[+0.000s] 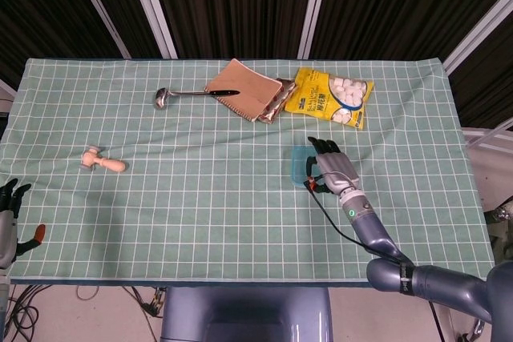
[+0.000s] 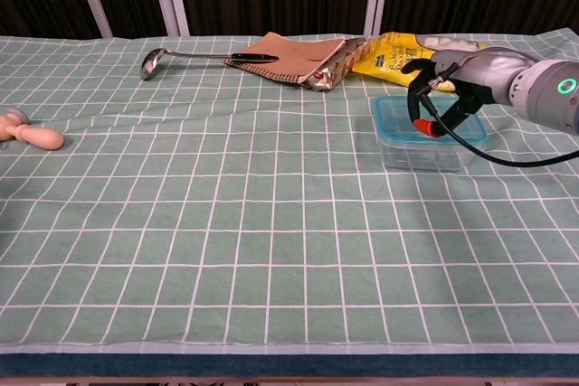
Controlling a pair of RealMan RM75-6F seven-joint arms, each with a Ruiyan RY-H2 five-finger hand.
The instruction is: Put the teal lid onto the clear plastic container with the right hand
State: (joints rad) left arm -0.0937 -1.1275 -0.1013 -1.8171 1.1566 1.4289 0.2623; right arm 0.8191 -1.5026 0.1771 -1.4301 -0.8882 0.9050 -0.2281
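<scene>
Because the teal lid [image 2: 403,118] already lies flat on top of the clear box [image 2: 425,149], the relation that matters is straight up and down: the right robot hand [image 2: 448,88] sits directly over the lid's right part, palm down, so any seating push would go downward and not sideways. Its fingers curl over the lid with the red thumb tip [image 2: 423,126] down at the lid's surface; whether they press it or only hover just above I cannot tell. They are not spread wide and pinch nothing that I can make out.

The box stands on the right half of the worktop [image 2: 226,223], just nearer than the yellow snack bag [image 1: 330,97] and well apart from the ladle [image 1: 186,94] and the notebook [image 1: 243,87] at the far side. In the chest view its long axis runs left to right, with the lid's edges lined up with the box rim.

The left robot hand [image 1: 10,212] rests at the near left edge, far from the box, fingers loosely apart and holding nothing. The right one is plainly the nearer.
</scene>
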